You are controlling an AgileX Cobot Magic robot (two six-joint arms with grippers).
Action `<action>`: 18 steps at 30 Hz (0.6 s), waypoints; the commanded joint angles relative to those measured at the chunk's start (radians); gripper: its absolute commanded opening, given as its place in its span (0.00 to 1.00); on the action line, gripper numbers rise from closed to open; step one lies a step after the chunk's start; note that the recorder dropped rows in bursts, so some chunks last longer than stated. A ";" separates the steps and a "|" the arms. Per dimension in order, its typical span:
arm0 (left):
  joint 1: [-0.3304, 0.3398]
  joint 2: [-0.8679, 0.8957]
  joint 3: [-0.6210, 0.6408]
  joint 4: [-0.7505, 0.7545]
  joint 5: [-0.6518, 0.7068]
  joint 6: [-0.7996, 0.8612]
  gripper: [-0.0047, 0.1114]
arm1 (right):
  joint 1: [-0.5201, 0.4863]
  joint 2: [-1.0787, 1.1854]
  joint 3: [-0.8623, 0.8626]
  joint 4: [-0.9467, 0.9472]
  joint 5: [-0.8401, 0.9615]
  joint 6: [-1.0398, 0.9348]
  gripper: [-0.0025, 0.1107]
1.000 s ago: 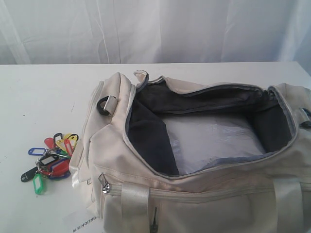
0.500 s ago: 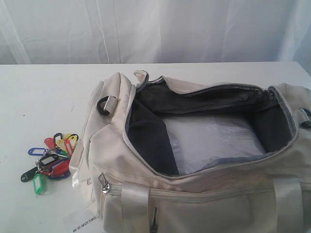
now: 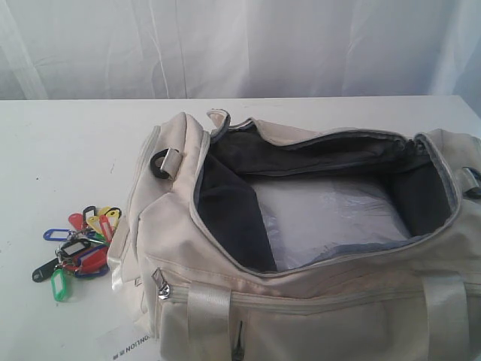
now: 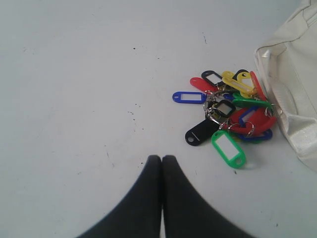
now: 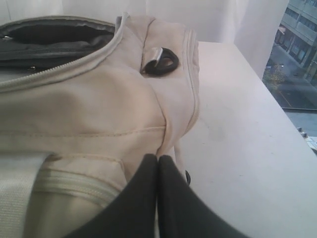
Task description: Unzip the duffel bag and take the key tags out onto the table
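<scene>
Nothing has moved since the earlier exterior frames: bag and tags lie just as they did. A cream duffel bag (image 3: pixel 180 248) sits on a white table (image 3: pixel 68 143), its main zipper undone and its mouth gaping. Inside, the dark grey lining (image 3: pixel 225 210) shows, with a pale, crinkled sheet (image 3: pixel 323 218) at the bottom. A black D-ring (image 3: pixel 161 162) hangs at the bag's left end, and a metal zipper pull (image 3: pixel 159 286) marks a shut side pocket.

The key tags (image 3: pixel 79 244) are out of the bag. They lie in a loose heap on the table just beside the bag's left end, in red, blue, green, yellow and black.

In the left wrist view, the left gripper (image 4: pixel 161 157) hovers over bare table near the tags, its black fingers pressed together and empty. In the right wrist view, the right gripper (image 5: pixel 158 157) is close to the bag's other end, fingers likewise pressed together and holding nothing. A white curtain (image 3: pixel 240 45) hangs behind.
</scene>
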 commanded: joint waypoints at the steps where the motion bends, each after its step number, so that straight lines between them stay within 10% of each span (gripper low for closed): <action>1: -0.005 -0.005 0.004 -0.007 -0.002 -0.007 0.04 | -0.003 -0.006 0.002 0.007 -0.001 -0.007 0.02; 18: 0.052 -0.005 0.004 -0.007 -0.002 -0.007 0.04 | 0.036 -0.006 0.002 0.006 -0.001 -0.007 0.02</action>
